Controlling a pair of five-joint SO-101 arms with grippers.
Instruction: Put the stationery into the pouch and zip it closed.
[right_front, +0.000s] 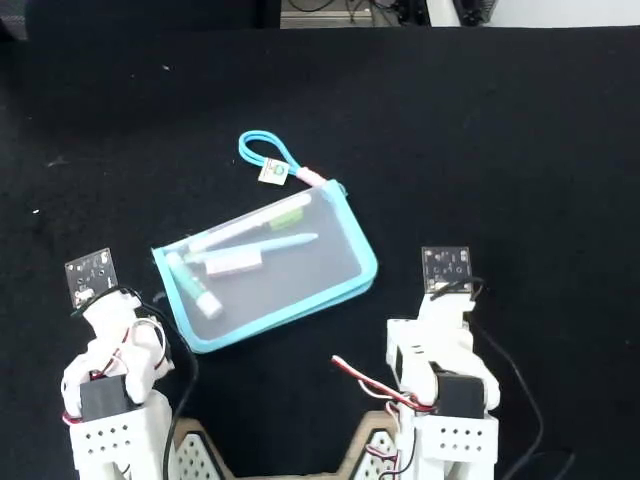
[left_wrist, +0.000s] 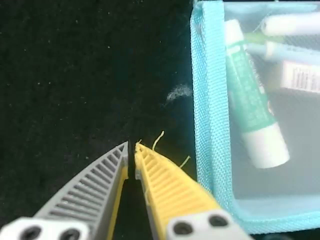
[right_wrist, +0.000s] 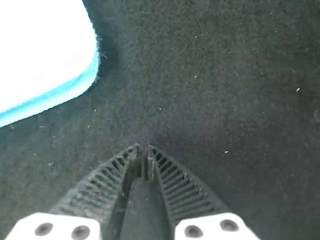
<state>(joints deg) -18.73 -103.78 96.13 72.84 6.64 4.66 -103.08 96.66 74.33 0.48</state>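
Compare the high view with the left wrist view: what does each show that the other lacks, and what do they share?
High view, not the left wrist view: the pouch whole, with its blue loop strap and tag, plus the right arm beside it.
Left wrist view, not the high view: the left gripper up close, grey and yellow fingers shut, beside the pouch's teal edge.
Both: the pouch, the green-labelled glue stick inside it, and the black cloth underneath.
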